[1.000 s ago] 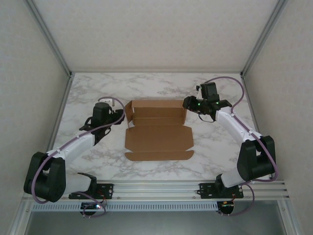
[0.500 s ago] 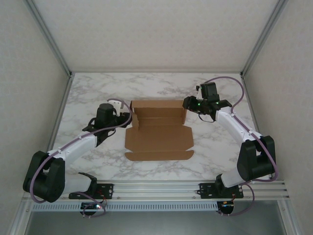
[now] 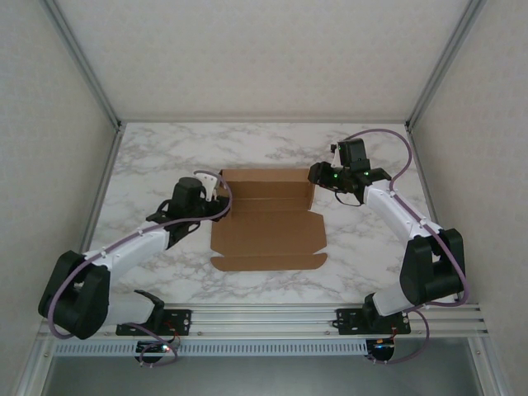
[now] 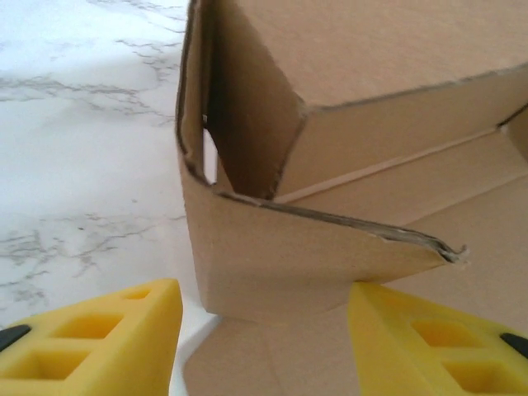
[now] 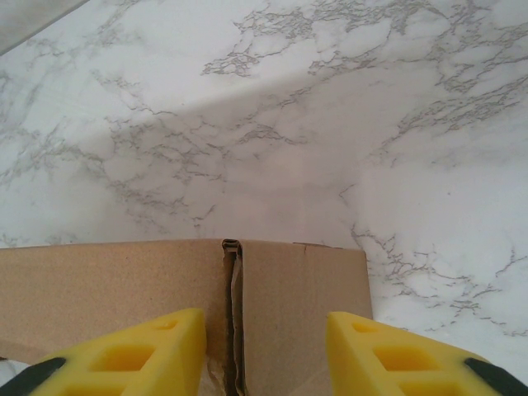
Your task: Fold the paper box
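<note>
The plain brown cardboard paper box looks light, stiff but easily creased, best taken by its raised end flaps, which the left jaws and right jaws straddle half-open, clamping nothing.

Left arm: stretched forward from its base, forearm slanting inward to the right.
Left gripper: jaws apart, pointing inward; yellow fingers sit at both lower corners of the wrist view.
Right arm: upper link upright, forearm slanting forward and left.
Right gripper: jaws apart, aimed left and down; yellow fingers level with each other.
</note>
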Robot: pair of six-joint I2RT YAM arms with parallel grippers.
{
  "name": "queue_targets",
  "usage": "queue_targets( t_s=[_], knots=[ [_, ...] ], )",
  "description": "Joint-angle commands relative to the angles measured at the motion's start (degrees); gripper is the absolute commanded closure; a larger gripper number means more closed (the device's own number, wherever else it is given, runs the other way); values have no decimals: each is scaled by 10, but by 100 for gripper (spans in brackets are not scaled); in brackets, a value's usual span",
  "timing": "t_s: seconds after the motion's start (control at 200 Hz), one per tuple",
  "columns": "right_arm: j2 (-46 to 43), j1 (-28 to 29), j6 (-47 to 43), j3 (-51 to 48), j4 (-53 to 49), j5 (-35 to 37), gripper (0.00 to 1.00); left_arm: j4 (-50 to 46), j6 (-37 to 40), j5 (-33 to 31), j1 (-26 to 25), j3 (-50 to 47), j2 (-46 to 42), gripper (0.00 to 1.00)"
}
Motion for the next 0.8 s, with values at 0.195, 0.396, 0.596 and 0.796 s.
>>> queue_targets(
  t_s=[0.195, 0.396, 0.596, 0.796],
  knots=[
    [15, 8, -10, -5, -38, -13, 58, 60, 18, 26, -5, 12, 3, 45],
    [20, 9, -10, -6, -33, -18, 58, 85, 53, 17, -5, 9, 12, 46],
    [27, 9, -9, -2, -33, -22, 58, 96, 77, 16, -5, 35, 56, 48],
    [25, 9, -15, 1, -41, -12, 57, 98, 54, 45, -6, 32, 18, 48]
  ],
)
